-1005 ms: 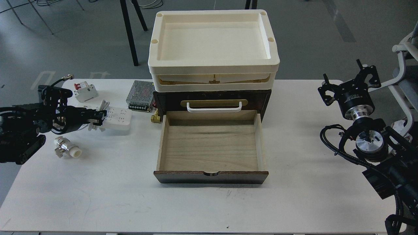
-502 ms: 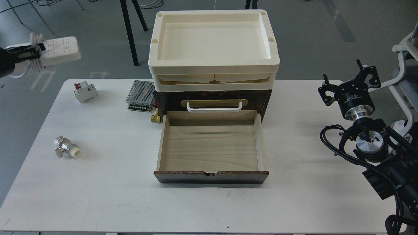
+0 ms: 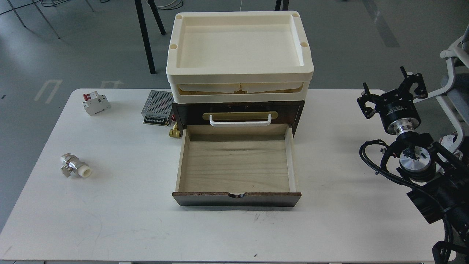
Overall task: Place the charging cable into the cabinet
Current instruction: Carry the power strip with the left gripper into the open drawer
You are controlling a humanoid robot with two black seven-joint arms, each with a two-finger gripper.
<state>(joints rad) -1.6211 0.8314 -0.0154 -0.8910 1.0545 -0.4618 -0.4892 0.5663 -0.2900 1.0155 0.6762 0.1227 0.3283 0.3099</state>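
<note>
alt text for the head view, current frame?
A dark wooden cabinet stands mid-table with its light-wood drawer pulled open and empty, cream trays stacked on top. Only the right gripper shows, at the right edge, holding nothing. No power strip is visible; small parts lie on the table's left side.

— What sort of place are we looking at?
— A lab or workshop is showing here: a plain white table [image 3: 110, 220] is standing on a grey concrete floor [image 3: 73, 55], with black stand legs [image 3: 144, 36] behind.
— Anything else pointing that way?
— Electrical parts are lying about: a perforated power supply [image 3: 157, 107], a breaker [image 3: 96, 103], a pipe fitting [image 3: 75, 165].
</note>
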